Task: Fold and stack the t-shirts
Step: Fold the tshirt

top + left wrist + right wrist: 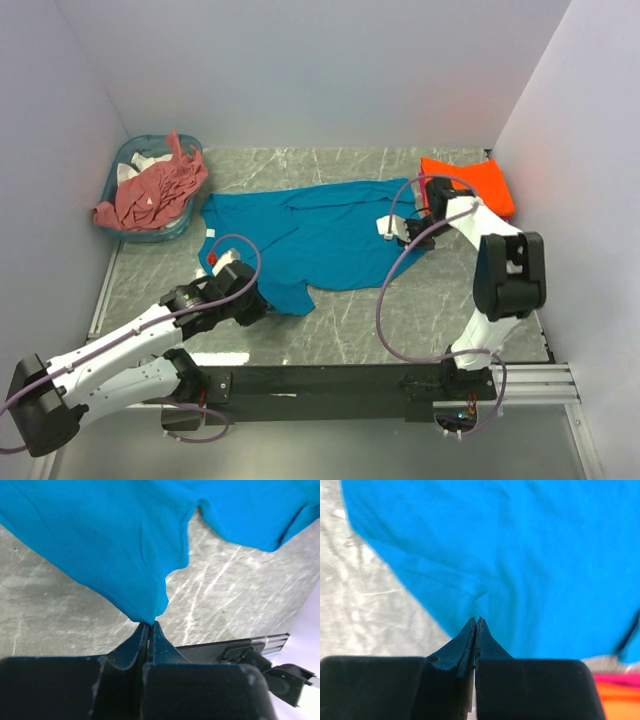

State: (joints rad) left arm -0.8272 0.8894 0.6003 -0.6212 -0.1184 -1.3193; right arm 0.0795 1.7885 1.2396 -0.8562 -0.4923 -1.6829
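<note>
- cloth first: where is the blue t-shirt (320, 235), and who has it?
- it is spread on the worktop (400, 310) just right of the basket (118, 182), partly doubled over itself. the left jaws are clamped on its near edge on the basket side, and the wrist view shows the fabric drawn to a point between the tips. the right jaws are together on the edge farthest from the basket, with a small pucker of cloth at the tips.
- good enough to fold?
- probably, though the right pinch looks thin. i would raise both ends gently and evenly, watch for the hem slipping, and re-grip if it does.
- and then?
- my guess: carry both held points across with the cloth taut between them, so the crease runs straight. lay it down before letting go.
- hazards?
- the pink t-shirt (150, 195), draped over the basket rim, lies close to the blue one. the left arm (130, 345) should steer clear of it. the folded orange t-shirt (470, 180), well right of the basket, looks like the stack's base, so don't drag it.
</note>
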